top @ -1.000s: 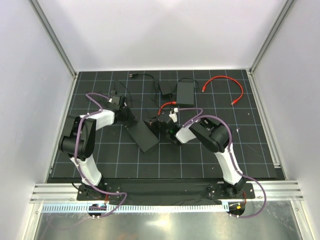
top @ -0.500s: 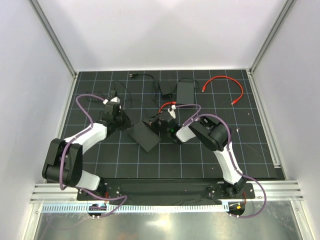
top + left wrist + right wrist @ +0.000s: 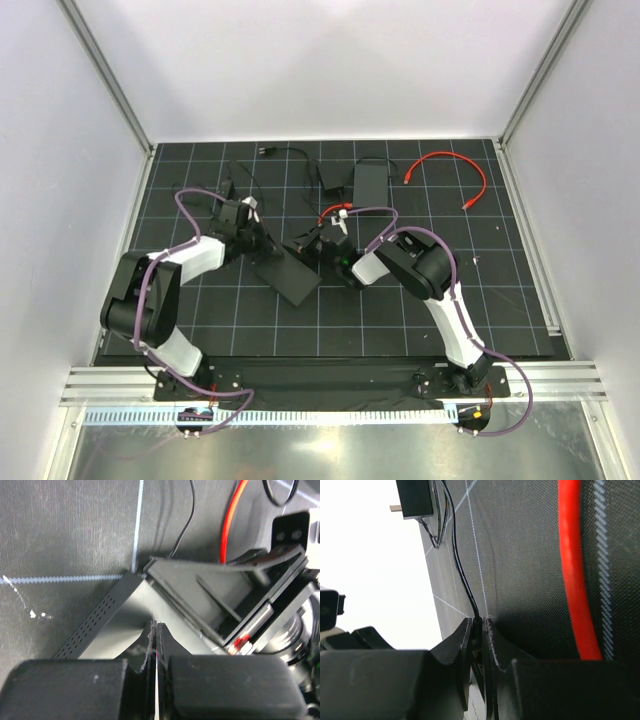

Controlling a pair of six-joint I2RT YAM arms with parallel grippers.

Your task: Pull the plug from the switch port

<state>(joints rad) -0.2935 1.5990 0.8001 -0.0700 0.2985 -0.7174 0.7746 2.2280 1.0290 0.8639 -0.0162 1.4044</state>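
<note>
Switch (image 3: 287, 272): black box, is lying at an angle on the gridded worktop (image 3: 400, 310) between the two arms. The left hand (image 3: 156, 640) is sitting over its top with fingers pressed together, gripping nothing. Right hand (image 3: 314, 246) is crowding the switch's right end, fingers drawn to a narrow slit, grip cannot be told; red cable (image 3: 327, 212) is running in there, its plug hidden.
</note>
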